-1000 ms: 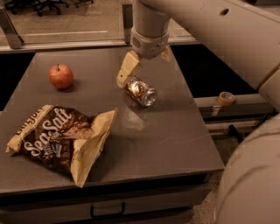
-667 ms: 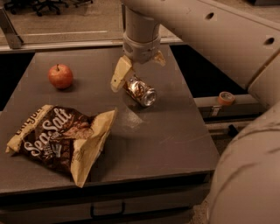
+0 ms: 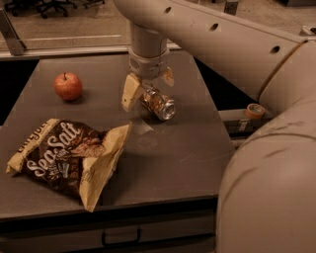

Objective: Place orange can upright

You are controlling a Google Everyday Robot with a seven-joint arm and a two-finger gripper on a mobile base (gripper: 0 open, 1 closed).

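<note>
Camera view shows the gripper (image 3: 149, 85) low over the back middle of the table (image 3: 187, 148). Its two pale fingers (image 3: 131, 92) are spread wide apart. The can (image 3: 159, 103) lies on its side between them, with one finger at each side of its far end. I cannot tell if they touch it. It is shiny and orange-brown, and its round silver end points front-right. A round red apple (image 3: 68, 86) sits off to the left. A crinkly brown chip bag (image 3: 64, 158) lies on the flat gray top in front.

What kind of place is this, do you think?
Probably an office or lab: chair bases behind, a grey table with a drawer, an apple and chip bag. The gripper hangs over the can.
</note>
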